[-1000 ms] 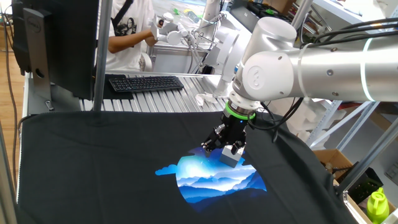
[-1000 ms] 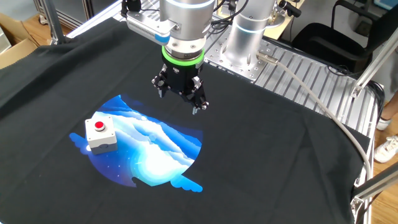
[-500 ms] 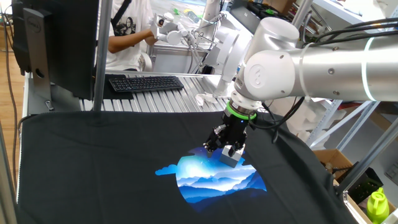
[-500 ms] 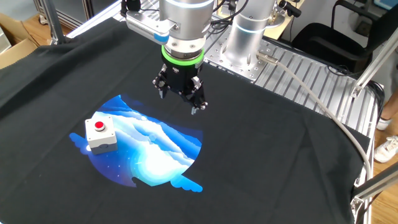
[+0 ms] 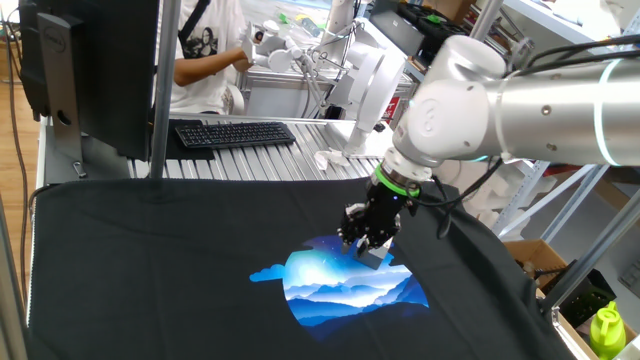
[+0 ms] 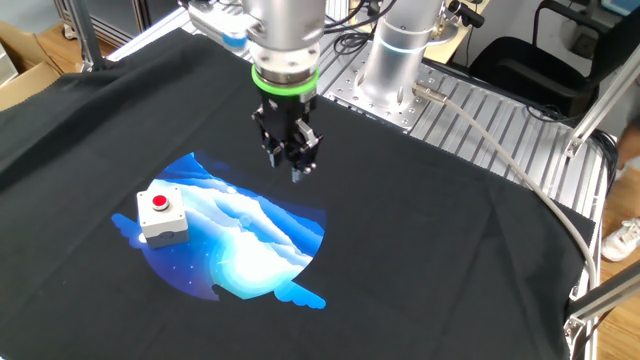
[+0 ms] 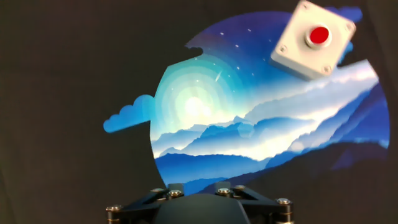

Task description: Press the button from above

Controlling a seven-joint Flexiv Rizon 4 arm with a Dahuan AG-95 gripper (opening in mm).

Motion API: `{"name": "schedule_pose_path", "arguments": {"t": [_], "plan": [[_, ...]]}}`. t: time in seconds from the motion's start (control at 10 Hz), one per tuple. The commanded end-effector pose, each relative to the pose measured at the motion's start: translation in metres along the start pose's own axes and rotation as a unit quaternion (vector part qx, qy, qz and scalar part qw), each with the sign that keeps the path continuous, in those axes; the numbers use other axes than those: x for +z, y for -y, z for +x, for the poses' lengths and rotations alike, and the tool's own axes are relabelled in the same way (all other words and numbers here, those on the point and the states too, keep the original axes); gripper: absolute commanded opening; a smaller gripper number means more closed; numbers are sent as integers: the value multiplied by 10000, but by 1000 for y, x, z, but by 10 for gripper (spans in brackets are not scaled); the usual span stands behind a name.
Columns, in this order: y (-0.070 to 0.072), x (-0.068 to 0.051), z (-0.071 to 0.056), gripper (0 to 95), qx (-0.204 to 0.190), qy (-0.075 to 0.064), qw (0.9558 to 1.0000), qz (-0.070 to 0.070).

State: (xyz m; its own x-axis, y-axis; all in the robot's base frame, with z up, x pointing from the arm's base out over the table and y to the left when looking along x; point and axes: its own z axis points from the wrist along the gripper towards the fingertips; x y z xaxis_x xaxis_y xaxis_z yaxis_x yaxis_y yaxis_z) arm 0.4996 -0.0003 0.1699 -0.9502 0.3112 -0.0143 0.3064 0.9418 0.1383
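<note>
Hand [image 6: 297,172] above black cloth [image 6: 420,250], finger state unclear, round red button [image 6: 159,202] on grey cube

Count: 1 red button [image 6: 159,203] on 1 light-grey box [image 6: 165,226]. 1 arm [image 5: 540,95] with 1 pincer [image 6: 296,172]. 1 black cloth [image 6: 420,250] with 1 blue mountain print [image 6: 245,245] covering the counter [image 6: 480,110]. Behind: 1 keyboard [image 5: 233,132], 1 person [image 5: 210,50], 1 green bottle [image 5: 607,330].

button [image 6: 159,203] on box [image 6: 165,226], box on cloth [image 6: 420,260], tool [image 6: 296,172] apart
</note>
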Motion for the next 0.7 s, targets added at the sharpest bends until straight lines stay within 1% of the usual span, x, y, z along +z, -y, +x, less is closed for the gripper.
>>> {"name": "schedule_pose_path", "arguments": {"t": [0.1, 0.7], "plan": [[0, 0, 0, 0, 208, 7, 9998, -82], [0, 1, 0, 0, 208, 3, 9998, -50]]}}
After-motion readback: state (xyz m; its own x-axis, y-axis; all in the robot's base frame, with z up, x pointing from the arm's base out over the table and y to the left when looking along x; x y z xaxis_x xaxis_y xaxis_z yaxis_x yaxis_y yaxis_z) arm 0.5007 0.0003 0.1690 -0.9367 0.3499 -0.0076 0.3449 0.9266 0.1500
